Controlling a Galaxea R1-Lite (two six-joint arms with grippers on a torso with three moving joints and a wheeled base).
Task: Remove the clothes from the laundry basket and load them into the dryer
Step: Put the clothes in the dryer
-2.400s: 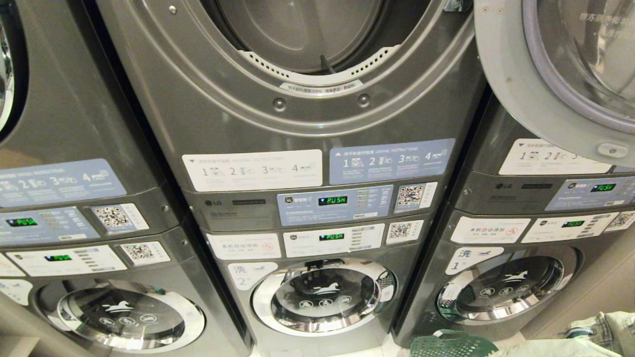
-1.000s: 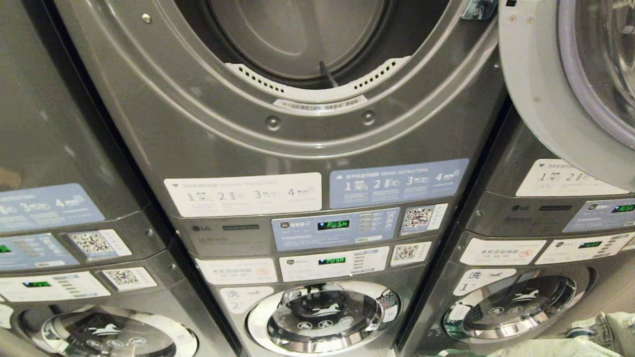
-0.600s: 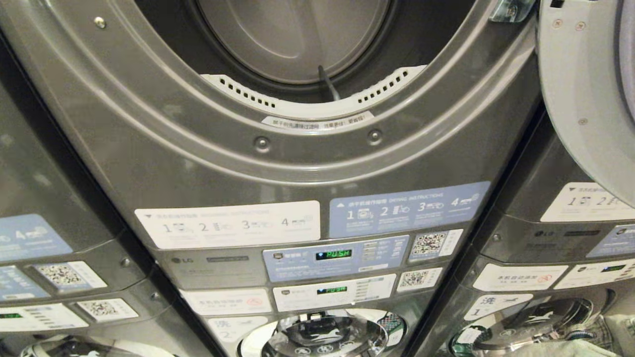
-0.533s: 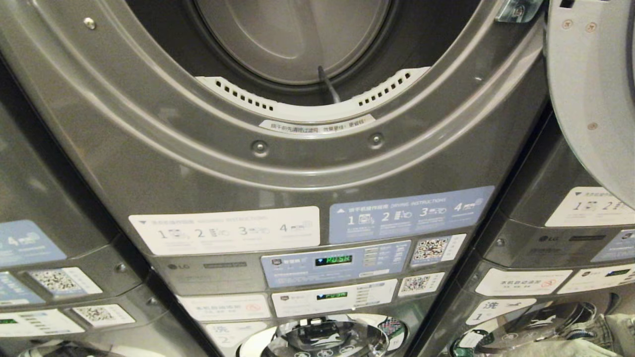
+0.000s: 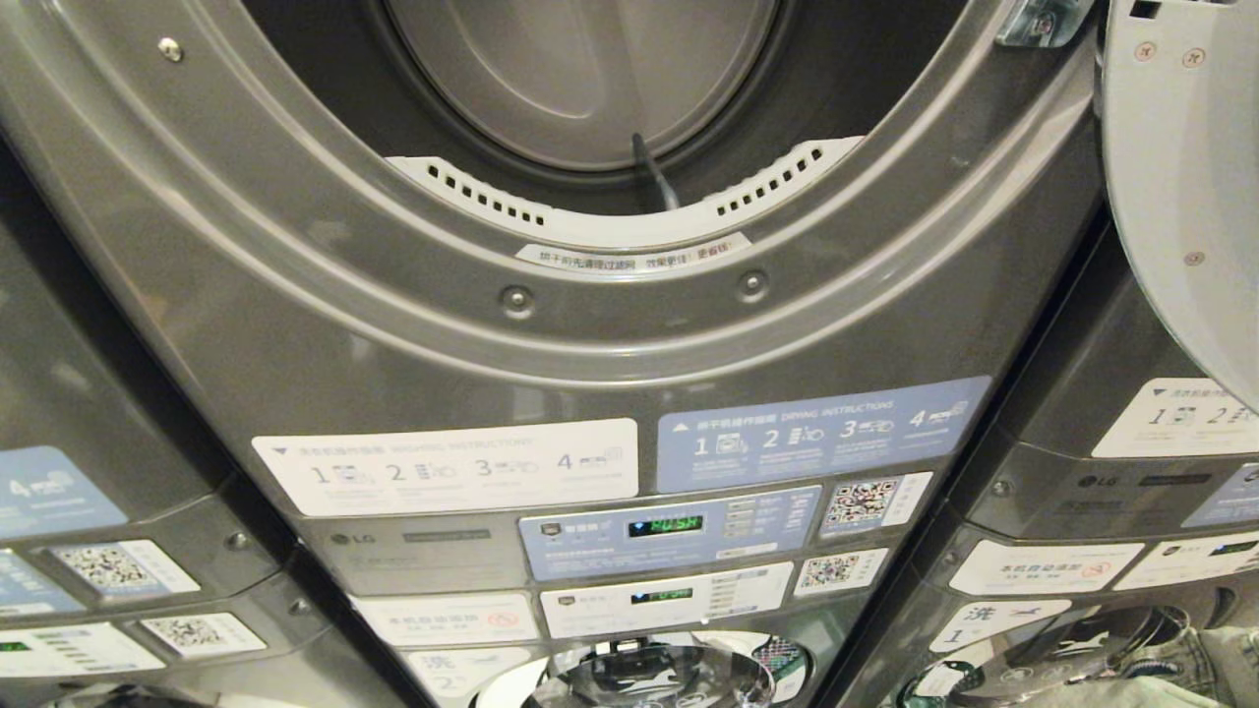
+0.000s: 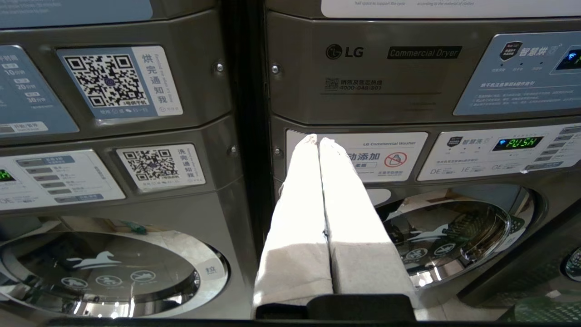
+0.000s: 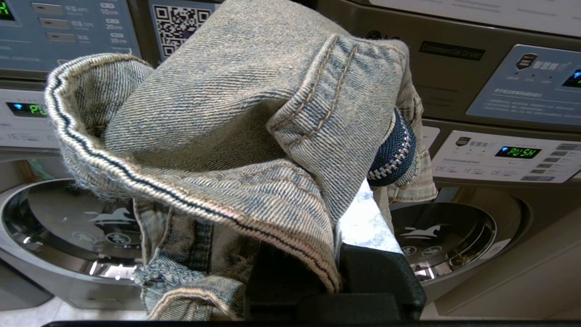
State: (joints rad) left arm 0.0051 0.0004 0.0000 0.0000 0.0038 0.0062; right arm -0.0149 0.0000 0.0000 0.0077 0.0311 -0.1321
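The dryer (image 5: 325, 295) fills the head view, its round opening (image 5: 590, 88) empty and its door (image 5: 1180, 197) swung open at the right. My right gripper (image 7: 338, 227) is shut on the clothes (image 7: 218, 113), a faded grey-blue denim garment with a zipper that drapes over the jaws and hides most of them. A fold of it shows at the head view's lower right corner (image 5: 1195, 649). My left gripper (image 6: 317, 141) is shut and empty, level before the washer panel. A corner of the green laundry basket (image 6: 542, 313) shows low in the left wrist view.
Three stacked grey machines stand side by side, dryers over washers. The washer doors (image 6: 449, 231) below are closed. Control panels with lit green displays (image 5: 666, 525) sit between the dryer and the washer.
The whole head view has shifted: the camera has come closer to the middle machine, so the dryer opening looks bigger and the basket has slid out of that view's lower edge.
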